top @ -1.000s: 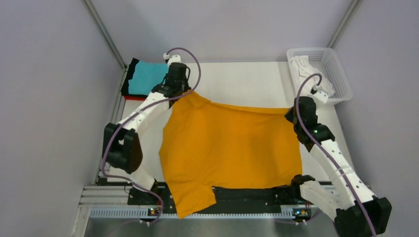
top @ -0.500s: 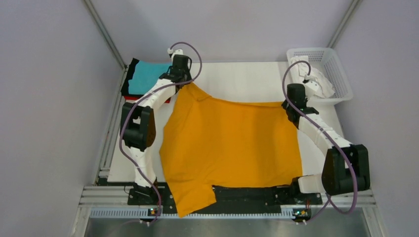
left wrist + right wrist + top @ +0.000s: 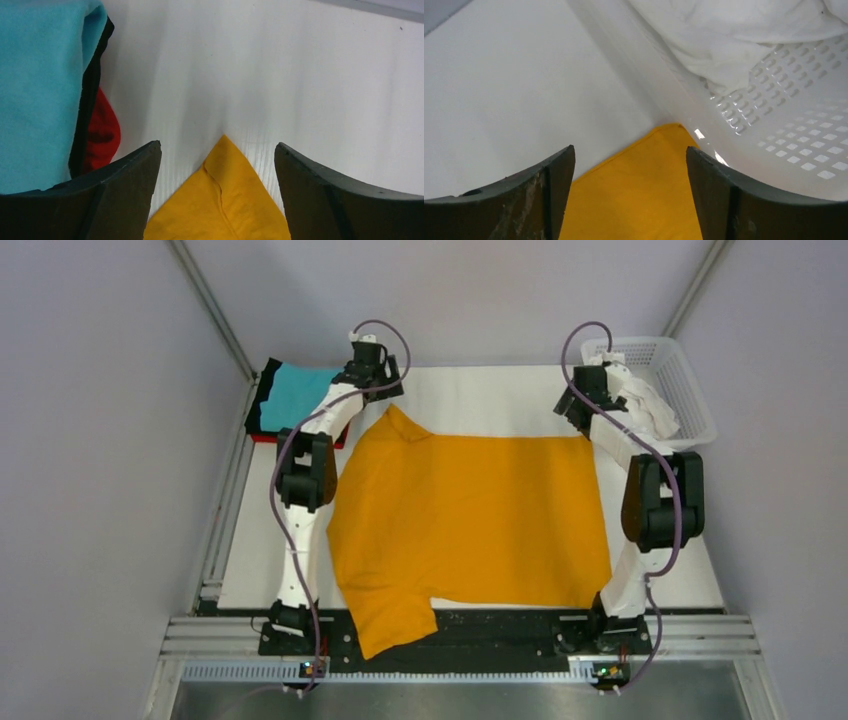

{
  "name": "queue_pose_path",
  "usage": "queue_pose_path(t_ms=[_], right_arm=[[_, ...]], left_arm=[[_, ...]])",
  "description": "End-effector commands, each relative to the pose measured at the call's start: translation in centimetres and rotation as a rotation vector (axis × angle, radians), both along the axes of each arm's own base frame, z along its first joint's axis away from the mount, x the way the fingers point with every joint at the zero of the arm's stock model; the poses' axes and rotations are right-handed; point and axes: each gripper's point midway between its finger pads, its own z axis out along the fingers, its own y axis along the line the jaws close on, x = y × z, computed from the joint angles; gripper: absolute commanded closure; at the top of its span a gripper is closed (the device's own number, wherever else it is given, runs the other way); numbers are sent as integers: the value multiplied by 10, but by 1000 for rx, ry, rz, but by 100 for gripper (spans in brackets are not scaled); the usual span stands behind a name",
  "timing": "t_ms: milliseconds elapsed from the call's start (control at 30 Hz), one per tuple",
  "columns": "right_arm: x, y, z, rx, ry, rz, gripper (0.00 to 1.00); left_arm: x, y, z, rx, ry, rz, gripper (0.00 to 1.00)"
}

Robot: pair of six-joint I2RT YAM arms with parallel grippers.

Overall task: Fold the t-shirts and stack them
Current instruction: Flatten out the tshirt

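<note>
An orange-yellow t-shirt lies spread flat across the table, one sleeve over the front edge. My left gripper hovers open over its far left corner; in the left wrist view that corner lies between the spread fingers, untouched. My right gripper is open over the far right corner, close against the basket. At the back left is a folded stack: a cyan t-shirt on top, a black one under it, a red one at the bottom. A white t-shirt lies crumpled in the basket.
The white mesh basket stands at the back right corner; its wall is right next to my right finger. Bare white table lies between the grippers, behind the shirt. A metal rail runs along the front edge.
Both grippers reached toward the back of the table, pulling the orange-yellow shirt's far edge taut, then opened and let go of its corners. The shirt now lies flat.
</note>
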Motion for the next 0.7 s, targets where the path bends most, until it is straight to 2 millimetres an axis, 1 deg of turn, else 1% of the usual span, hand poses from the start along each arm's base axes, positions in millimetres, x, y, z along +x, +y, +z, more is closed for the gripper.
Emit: queue_pose_path(t_ms=[0, 33, 67, 100, 133, 200, 233, 267, 367, 433, 467, 500, 533, 667], right_arm=[[4, 4, 34, -23, 7, 53, 10], [-2, 9, 37, -17, 4, 67, 7], [-10, 14, 39, -11, -4, 81, 6], [-19, 21, 37, 2, -5, 98, 5], [-27, 31, 36, 25, -15, 126, 5], [-47, 54, 29, 80, -21, 202, 2], [-54, 66, 26, 98, -40, 242, 1], [-64, 78, 22, 117, -45, 290, 1], [-92, 117, 5, 190, -41, 441, 1], [-111, 134, -11, 236, -34, 519, 1], [-116, 139, -16, 253, -43, 541, 1], [-123, 140, -26, 265, -30, 550, 1], [-129, 143, -34, 282, -15, 565, 1], [-146, 139, -66, 276, 66, 572, 1]], left_arm=[[-5, -4, 68, -65, -92, -15, 8], [-13, -7, 69, -95, -86, -24, 5], [-23, -11, 72, -127, -81, -38, 4], [-33, -18, 70, -172, -71, -54, 4], [-44, -27, 70, -228, -65, -85, 3], [-67, -40, 62, -323, -40, -122, 1], [-77, -45, 62, -363, -31, -134, 1], [-87, -49, 54, -402, -8, -134, 1], [-107, -61, 36, -471, 39, -151, 1], [-113, -67, 30, -497, 59, -156, 1], [-115, -69, 24, -498, 73, -153, 1], [-116, -71, 19, -497, 84, -147, 1], [-112, -73, 19, -503, 66, -147, 1], [-101, -78, 11, -519, 58, -124, 1]])
